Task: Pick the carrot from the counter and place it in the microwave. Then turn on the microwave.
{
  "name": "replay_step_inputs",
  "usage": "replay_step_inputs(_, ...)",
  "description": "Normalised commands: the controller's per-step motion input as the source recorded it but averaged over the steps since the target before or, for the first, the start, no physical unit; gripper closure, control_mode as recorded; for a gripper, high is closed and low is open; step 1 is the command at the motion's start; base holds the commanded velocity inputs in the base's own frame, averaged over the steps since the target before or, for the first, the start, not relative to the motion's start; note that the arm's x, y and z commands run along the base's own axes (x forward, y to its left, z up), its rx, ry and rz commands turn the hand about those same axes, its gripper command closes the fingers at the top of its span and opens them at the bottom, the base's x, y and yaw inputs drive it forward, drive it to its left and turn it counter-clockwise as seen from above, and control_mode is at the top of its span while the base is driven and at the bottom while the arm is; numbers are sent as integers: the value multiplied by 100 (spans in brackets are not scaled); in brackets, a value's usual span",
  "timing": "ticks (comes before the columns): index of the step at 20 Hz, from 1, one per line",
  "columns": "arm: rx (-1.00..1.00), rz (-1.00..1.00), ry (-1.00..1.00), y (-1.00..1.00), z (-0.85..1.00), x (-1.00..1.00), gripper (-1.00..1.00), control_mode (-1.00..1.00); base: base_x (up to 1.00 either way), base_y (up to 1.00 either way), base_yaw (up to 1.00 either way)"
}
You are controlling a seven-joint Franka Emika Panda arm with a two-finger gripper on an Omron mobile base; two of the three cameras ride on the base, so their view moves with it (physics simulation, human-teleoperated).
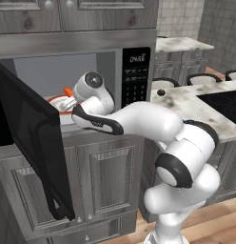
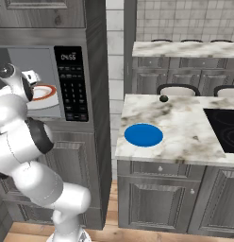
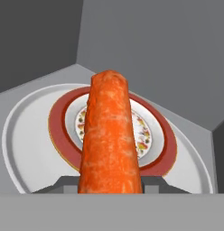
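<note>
1. The gripper reaches inside the open microwave, its jaws clamped on the carrot.
2. The carrot hangs above a red-rimmed plate on the white turntable.
3. The microwave door stands wide open.
4. A blue plate lies on the counter.

Base views flank the arm, sharing the microwave, hand view close inside

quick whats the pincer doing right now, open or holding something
Pincer: shut on the carrot, held over the plate inside the microwave.
</note>
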Motion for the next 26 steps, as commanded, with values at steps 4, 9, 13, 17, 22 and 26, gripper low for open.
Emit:
replay_step_inputs(4,0,0,3,6,-5,14,100,-100,0,0,0)
replay_step_inputs(9,0,0,3,4,-6,13,100,-100,0,0,0)
replay_step_inputs(13,0,0,2,3,-7,12,100,-100,0,0,0)
replay_step_inputs(17,0,0,1,3,-8,12,100,-100,0,0,0)
replay_step_inputs(22,0,0,0,4,-8,12,100,-100,0,0,0)
replay_step_inputs(26,0,0,0,4,-7,11,100,-100,0,0,0)
